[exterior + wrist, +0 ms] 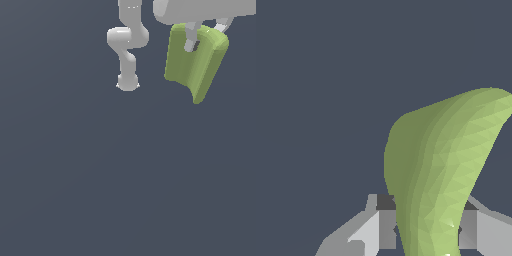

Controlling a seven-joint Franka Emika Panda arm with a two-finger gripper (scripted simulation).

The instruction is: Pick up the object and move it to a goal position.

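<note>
The object [195, 62] is a matte yellow-green curved slab hanging in the air near the exterior view's upper right. My gripper [202, 37] is shut on its upper part, one finger [190, 40] crossing its front face and the other behind its far edge. In the wrist view the object [441, 170] rises from between my two fingers [387, 227], which press on both its sides, and my gripper [427, 229] holds it near its upper end. The object touches no surface.
The arm's base and lower links [127, 55] stand at the top centre of the exterior view, to the left of the held piece. A plain dark grey floor [100, 175] fills everything else.
</note>
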